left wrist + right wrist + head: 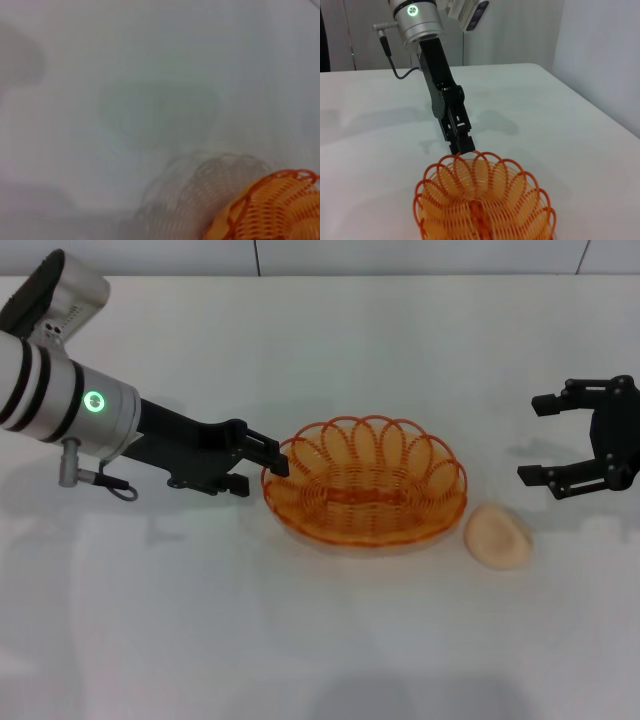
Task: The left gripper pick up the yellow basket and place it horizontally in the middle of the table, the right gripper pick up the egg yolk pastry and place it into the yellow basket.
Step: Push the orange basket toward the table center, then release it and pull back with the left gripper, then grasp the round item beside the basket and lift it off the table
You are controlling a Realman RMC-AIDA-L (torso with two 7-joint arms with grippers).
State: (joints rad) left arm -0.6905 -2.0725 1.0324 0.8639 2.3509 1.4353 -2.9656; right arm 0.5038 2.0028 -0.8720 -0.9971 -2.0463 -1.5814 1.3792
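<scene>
The yellow basket [366, 522] sits lengthwise across the middle of the white table [320, 650]. My left gripper [283, 462] reaches in from the left, and its fingers are partly open at the basket's left rim. The right wrist view shows the same: the left gripper [462, 146] is at the far rim of the basket [480, 210]. A corner of the basket [270, 210] shows in the left wrist view. The egg yolk pastry [498, 537] lies on the table just right of the basket. My right gripper [530, 440] is open and empty, behind and to the right of the pastry.
The table's far edge meets a wall at the top of the head view. Nothing else stands on the tabletop around the basket and pastry.
</scene>
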